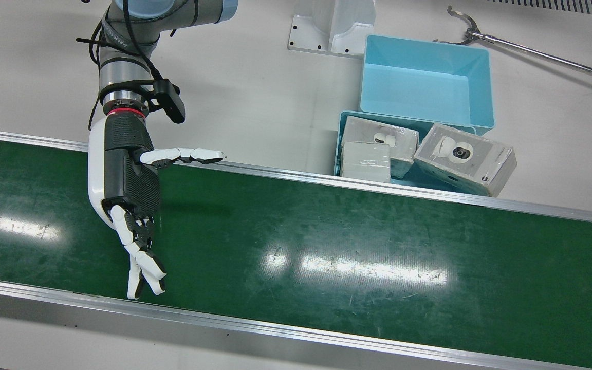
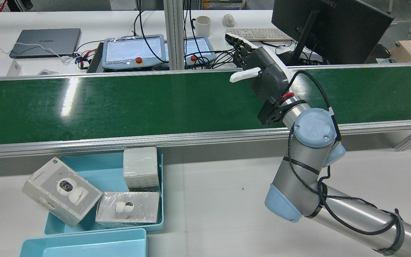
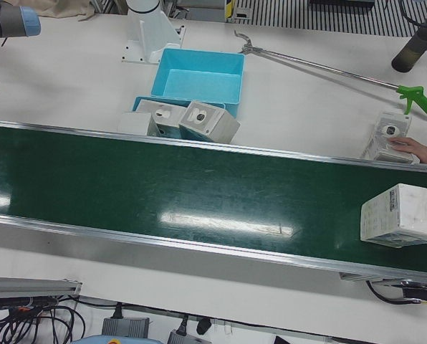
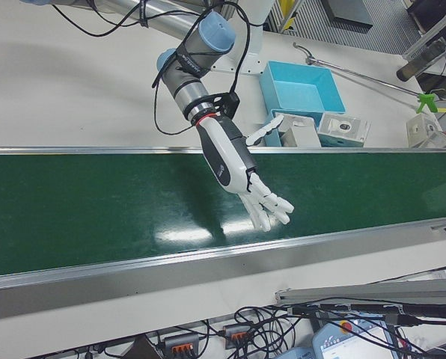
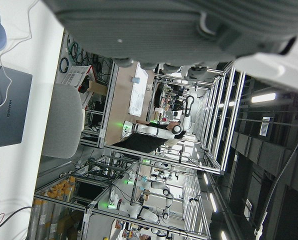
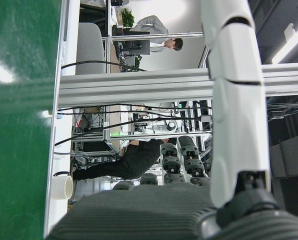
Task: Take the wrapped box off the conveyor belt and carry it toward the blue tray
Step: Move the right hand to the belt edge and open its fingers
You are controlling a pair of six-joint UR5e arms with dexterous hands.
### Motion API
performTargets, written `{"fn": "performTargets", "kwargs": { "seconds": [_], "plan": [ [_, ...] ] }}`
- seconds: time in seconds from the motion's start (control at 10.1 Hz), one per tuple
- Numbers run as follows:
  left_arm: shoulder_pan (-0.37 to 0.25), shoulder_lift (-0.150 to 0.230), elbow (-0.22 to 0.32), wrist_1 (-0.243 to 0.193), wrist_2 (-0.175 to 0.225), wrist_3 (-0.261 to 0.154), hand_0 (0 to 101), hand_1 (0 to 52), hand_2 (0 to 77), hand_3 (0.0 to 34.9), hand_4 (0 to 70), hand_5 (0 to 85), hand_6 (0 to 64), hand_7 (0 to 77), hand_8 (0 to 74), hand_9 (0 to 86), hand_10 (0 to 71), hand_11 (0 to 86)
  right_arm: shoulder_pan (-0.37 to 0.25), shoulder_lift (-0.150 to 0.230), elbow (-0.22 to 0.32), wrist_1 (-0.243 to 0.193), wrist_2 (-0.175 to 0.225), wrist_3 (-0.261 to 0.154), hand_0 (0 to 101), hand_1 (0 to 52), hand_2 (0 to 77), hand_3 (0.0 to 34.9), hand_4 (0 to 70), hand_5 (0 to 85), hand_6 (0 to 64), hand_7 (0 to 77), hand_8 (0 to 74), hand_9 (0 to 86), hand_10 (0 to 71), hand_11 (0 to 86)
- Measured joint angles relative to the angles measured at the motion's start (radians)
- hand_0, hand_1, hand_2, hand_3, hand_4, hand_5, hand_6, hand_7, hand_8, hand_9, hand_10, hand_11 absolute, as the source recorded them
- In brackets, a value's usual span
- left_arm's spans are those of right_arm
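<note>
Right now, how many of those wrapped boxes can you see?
5: three in the blue tray by the belt, a camera box, another, a plain one; one on the conveyor; one under a person's hand.

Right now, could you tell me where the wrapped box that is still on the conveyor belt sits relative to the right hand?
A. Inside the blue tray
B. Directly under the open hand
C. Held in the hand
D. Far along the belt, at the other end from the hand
D. The left-front view shows the wrapped box at the far end of the conveyor belt, while the right hand hovers open and holding nothing over the opposite end.
</note>
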Motion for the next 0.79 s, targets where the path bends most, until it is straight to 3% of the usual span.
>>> {"fn": "performTargets", "kwargs": {
  "seconds": [0.1, 0.2, 0.3, 0.5, 0.6, 0.79],
  "plan": [
    [0.0, 0.0, 0.0, 0.0, 0.0, 0.0, 0, 0.0, 1.1, 0.0, 0.0, 1.1, 0.5, 0.5, 0.5, 0.5, 0.5, 0.5, 0.001, -0.002, -0.001, 0.002, 0.0, 0.001, 47, 10.9, 1.6, 0.0, 9.3, 14.7, 3.3, 2.2, 0.0, 1.1, 0.0, 0.5],
    [0.0, 0.0, 0.0, 0.0, 0.0, 0.0, 0, 0.0, 1.1, 0.0, 0.0, 1.1, 0.5, 0.5, 0.5, 0.0, 0.5, 0.5, 0.002, -0.003, -0.004, 0.002, 0.0, 0.003, 47, 10.9, 1.6, 0.0, 9.3, 14.7, 3.3, 2.2, 0.0, 1.1, 0.0, 0.5],
    [0.0, 0.0, 0.0, 0.0, 0.0, 0.0, 0, 0.0, 1.1, 0.0, 0.0, 1.1, 0.5, 0.5, 0.5, 0.0, 0.5, 0.5, 0.003, -0.005, -0.014, 0.001, -0.001, 0.004, 47, 14.7, 1.6, 0.0, 8.2, 14.7, 3.3, 3.3, 0.0, 1.1, 0.0, 0.5],
    [0.0, 0.0, 0.0, 0.0, 0.0, 0.0, 0, 0.0, 1.1, 0.0, 0.0, 1.1, 0.5, 0.5, 0.5, 0.0, 0.5, 0.5, 0.005, -0.008, -0.052, 0.002, -0.001, 0.01, 48, 14.2, 5.5, 0.0, 9.3, 16.4, 3.3, 3.3, 0.0, 1.6, 0.0, 0.5],
    [0.0, 0.0, 0.0, 0.0, 0.0, 0.0, 0, 0.0, 1.1, 0.0, 0.0, 1.1, 0.5, 0.5, 0.5, 0.0, 0.5, 0.5, 0.008, -0.008, -0.061, 0.002, -0.008, 0.016, 48, 14.2, 3.3, 0.0, 6.0, 16.4, 3.3, 3.3, 0.0, 1.6, 0.0, 0.5],
    [0.0, 0.0, 0.0, 0.0, 0.0, 0.0, 0, 0.0, 0.5, 0.0, 0.0, 1.1, 0.5, 0.5, 0.5, 0.5, 0.5, 0.5, 0.016, -0.018, -0.06, 0.001, -0.042, 0.029, 48, 14.2, 3.3, 0.0, 7.6, 15.3, 2.2, 1.1, 0.0, 1.6, 0.0, 0.5]
  ]
}}
